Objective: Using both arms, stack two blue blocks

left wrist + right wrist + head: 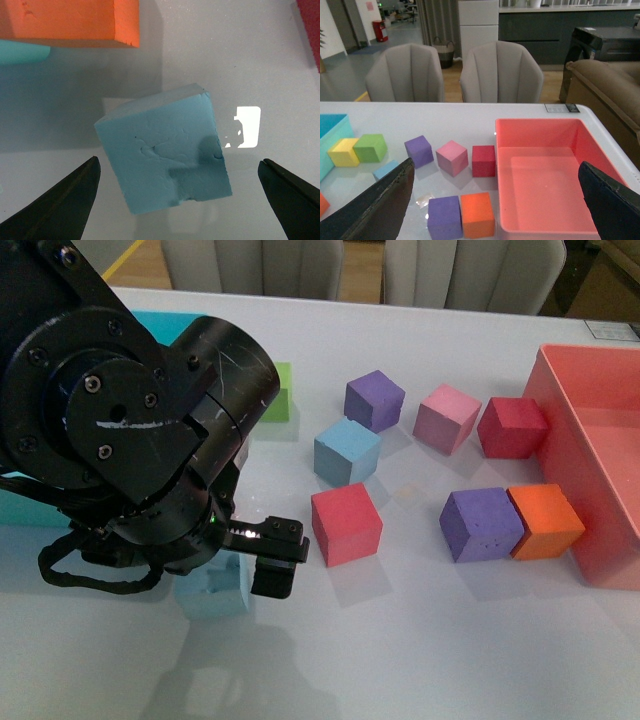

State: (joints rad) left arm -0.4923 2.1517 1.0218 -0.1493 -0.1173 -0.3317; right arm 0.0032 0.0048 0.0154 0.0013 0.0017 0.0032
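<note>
Item: near blue block [165, 152], a matte foam cube resting on the white bench [450, 640] toward its near left part, directly under the left tool [177, 164]. Left tool: released, fingers [65, 200] spread either side of the cube, bench showing in both gaps, touching nothing. The cube lies twisted against the line of the fingers, flat faces rather than corners turned roughly toward them. Second blue block [347, 450]: loose near the middle of the bench, well apart from the first, just beyond a red block [345, 523] and near a purple block [374, 398]. Right tool [496, 165]: released and empty, held high over the bench with the whole layout below it. Other stock, all loose: pink block [447, 417], dark red block [511, 427], second purple block [480, 523] touching an orange block [545, 521], green block [283, 390]. Containers: pink tray [600, 540] along the right edge; turquoise bin [165, 325] toward the far left corner, mostly hidden by the left arm. Step in hand, as judged: approach to the first pickup, with no cube lifted and nothing stacked. Next move calls for turning the left wrist to square the fingers with two opposite faces, lowering until they bracket the cube's sides, then clenching gently, since foam will yield. The other blue cube would fall to the right arm.
</note>
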